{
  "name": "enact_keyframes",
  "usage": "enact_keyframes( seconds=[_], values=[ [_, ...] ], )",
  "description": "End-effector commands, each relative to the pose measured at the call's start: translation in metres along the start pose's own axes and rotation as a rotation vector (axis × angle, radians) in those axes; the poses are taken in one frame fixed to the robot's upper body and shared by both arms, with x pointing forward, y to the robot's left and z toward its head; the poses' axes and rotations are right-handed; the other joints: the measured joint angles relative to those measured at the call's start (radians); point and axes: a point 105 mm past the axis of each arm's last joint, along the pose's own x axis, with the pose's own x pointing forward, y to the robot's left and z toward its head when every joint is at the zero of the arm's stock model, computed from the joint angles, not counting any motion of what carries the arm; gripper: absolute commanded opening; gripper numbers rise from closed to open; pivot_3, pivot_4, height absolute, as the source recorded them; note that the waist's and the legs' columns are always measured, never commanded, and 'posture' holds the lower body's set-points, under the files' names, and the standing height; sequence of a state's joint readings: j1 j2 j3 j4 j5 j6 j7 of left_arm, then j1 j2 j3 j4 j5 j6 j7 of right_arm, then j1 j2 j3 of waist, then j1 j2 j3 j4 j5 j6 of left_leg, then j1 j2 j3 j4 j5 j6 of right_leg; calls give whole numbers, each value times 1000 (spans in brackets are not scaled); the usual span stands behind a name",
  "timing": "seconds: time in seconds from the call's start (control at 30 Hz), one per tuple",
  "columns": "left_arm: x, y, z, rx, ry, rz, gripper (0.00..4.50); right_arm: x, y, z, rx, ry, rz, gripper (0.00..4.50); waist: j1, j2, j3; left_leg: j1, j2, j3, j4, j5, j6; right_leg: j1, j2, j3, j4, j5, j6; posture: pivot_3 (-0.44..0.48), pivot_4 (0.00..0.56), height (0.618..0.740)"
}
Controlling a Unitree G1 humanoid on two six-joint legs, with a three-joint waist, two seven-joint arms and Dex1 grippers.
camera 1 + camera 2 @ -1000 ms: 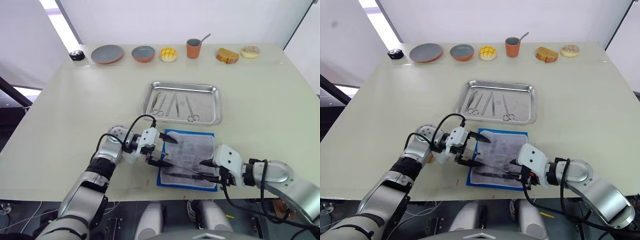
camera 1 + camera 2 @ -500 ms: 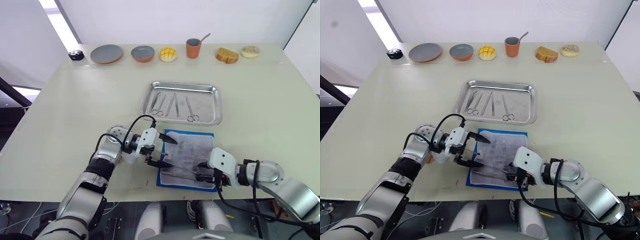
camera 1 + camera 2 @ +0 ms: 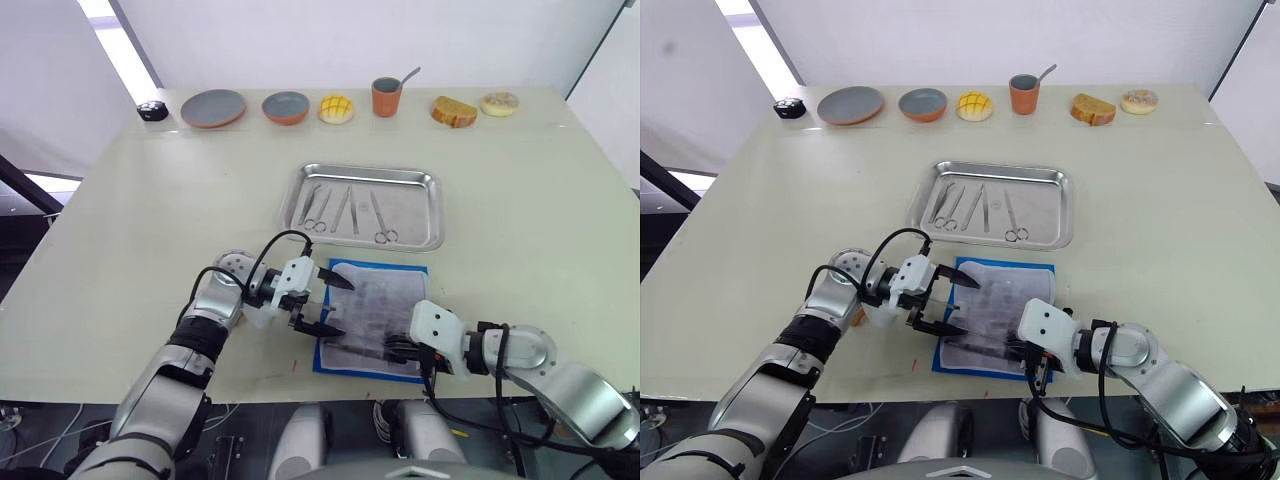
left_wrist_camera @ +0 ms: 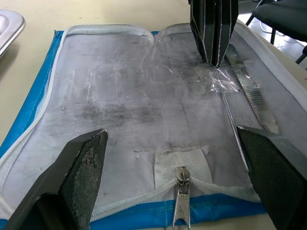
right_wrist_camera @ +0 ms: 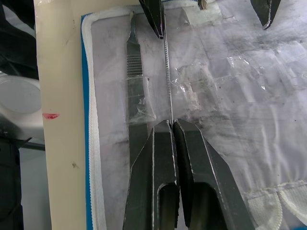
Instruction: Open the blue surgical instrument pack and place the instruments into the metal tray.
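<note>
We see the pack [image 3: 372, 318] lying open near the table's [image 3: 140, 230] front edge, pale lining up, just in front of the tray [image 3: 365, 205]. The tray holds four instruments [image 3: 345, 209] side by side. Two remain on the lining: a flat ridged handle [image 5: 136, 91] and a thin probe [image 5: 167, 76]. Our right gripper [image 5: 172, 125] is pinched tight on the probe's end. Our left gripper [image 3: 330, 301] hovers over the pack's left edge, fingers spread wide, holding nothing.

Left hand [image 3: 331, 299] fingers spread wide, forearm low; right hand [image 5: 171, 125] fingers pinched together, reaching inward.
</note>
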State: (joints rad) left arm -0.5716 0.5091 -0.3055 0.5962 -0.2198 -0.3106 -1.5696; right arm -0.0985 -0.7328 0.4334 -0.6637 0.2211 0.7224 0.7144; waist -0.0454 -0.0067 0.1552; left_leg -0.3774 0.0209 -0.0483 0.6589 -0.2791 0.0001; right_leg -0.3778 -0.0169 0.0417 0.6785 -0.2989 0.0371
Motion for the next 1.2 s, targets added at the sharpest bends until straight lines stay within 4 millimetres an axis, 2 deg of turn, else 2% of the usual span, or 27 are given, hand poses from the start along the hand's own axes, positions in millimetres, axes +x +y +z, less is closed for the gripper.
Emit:
enact_keyframes(
  seconds=[0.03, 0.27, 0.37, 0.63, 0.97, 1.2],
  values=[
    [-2, -20, -24, -105, 60, -63, 4500, -8, -6, 2, -25, 50, -22, 17, 0, 0, 0, 0, 0, 0, 0, 0, 0, 0, 0, 0, 0, 0, 0, 0, 150, 740],
    [-1, -20, -27, -109, 61, -58, 4500, -19, -13, 17, -62, 104, -30, 17, 0, 0, 0, 0, 0, 0, 1, 0, 0, 0, 0, 0, 0, 0, 0, 0, 150, 740],
    [0, -21, -28, -110, 62, -59, 4500, -24, -16, 31, -121, 124, -21, 17, 0, 0, 0, -1, 0, -1, 1, 0, 0, 0, 0, -1, 0, 0, 0, 0, 150, 740],
    [2, -22, -25, -104, 59, -60, 4500, -34, -18, 44, -200, 210, -3, 17, 1, 1, 1, -2, 0, -1, 1, 0, 0, -1, -1, -1, 0, 0, -1, 0, 150, 740],
    [2, -20, -25, -103, 59, -47, 4500, -46, -21, 38, -208, 266, -8, 17, 1, 1, 1, -2, 0, -1, 1, 0, 0, -1, -1, -1, 0, 0, -1, 0, 150, 740],
    [1, -19, -25, -103, 60, -43, 4500, -63, -25, 31, -208, 320, -25, 17, 2, 1, 1, -2, 0, -1, 2, 0, 0, -1, -1, -1, 0, 0, -1, 0, 150, 740]
  ],
)
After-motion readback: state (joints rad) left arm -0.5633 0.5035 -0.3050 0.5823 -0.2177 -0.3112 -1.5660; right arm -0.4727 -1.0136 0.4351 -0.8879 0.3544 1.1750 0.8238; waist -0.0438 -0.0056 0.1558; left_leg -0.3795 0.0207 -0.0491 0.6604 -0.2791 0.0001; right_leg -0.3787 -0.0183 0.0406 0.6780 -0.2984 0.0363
